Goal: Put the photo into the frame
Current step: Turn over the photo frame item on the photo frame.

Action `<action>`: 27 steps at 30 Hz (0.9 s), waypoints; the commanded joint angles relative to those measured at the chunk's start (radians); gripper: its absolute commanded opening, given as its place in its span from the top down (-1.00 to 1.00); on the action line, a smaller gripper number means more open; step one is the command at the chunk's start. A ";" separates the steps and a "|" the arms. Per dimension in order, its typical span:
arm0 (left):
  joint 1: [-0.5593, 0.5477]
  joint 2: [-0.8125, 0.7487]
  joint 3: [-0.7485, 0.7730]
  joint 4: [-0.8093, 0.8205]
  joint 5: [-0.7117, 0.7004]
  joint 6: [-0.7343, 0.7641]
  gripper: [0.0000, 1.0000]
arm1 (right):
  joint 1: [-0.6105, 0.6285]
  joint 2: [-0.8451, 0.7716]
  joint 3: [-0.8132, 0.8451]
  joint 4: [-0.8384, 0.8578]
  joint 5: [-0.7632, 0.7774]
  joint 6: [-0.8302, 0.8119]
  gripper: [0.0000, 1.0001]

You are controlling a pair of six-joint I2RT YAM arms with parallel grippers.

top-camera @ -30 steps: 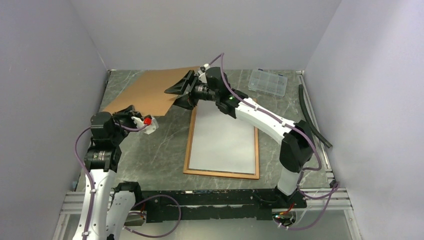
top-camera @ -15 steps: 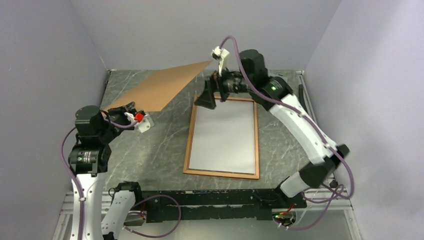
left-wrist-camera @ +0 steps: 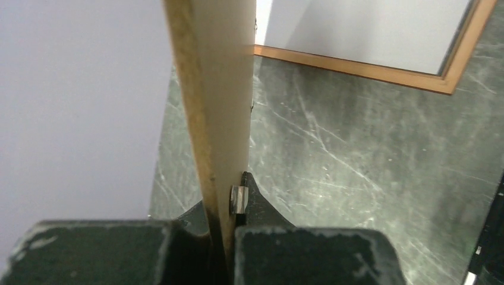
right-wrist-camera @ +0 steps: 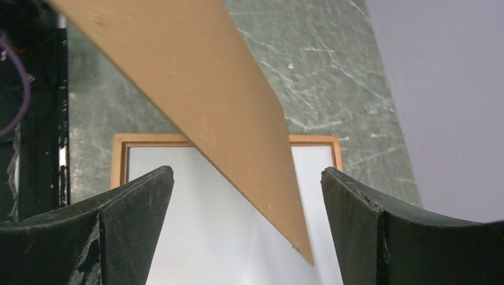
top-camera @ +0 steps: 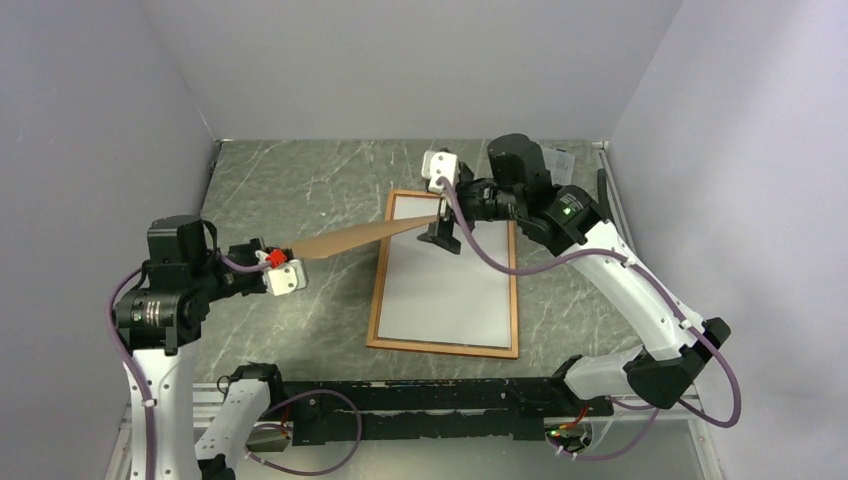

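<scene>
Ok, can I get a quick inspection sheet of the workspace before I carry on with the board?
Surface: dark green marbled table, scratched; no spills seen.
Job's things: frame flat mid-table; photo apparently lying inside it, white side up, print not visible.
Clutter: backing board held tilted above the frame's far end; clear compartment box mostly hidden behind the right arm; black strip at the right edge.
Grippers: left gripper shut on the backing board's edge; right gripper open, the board's far corner between its jaws, ungripped.
Cables: purple cables loop along both arms; no snag seen.
Surroundings: plain walls on three sides; nothing else seen.
</scene>
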 commanded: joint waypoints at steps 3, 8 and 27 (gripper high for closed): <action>0.000 0.025 0.073 -0.009 0.100 0.036 0.95 | 0.089 -0.022 -0.011 0.006 -0.091 -0.111 -0.91; 0.000 0.024 0.078 -0.012 0.106 0.035 0.95 | 0.116 -0.033 -0.057 0.069 -0.122 -0.090 -0.77; 0.000 0.011 0.131 -0.013 0.133 0.000 0.95 | 0.162 0.025 -0.098 0.302 -0.017 -0.006 1.00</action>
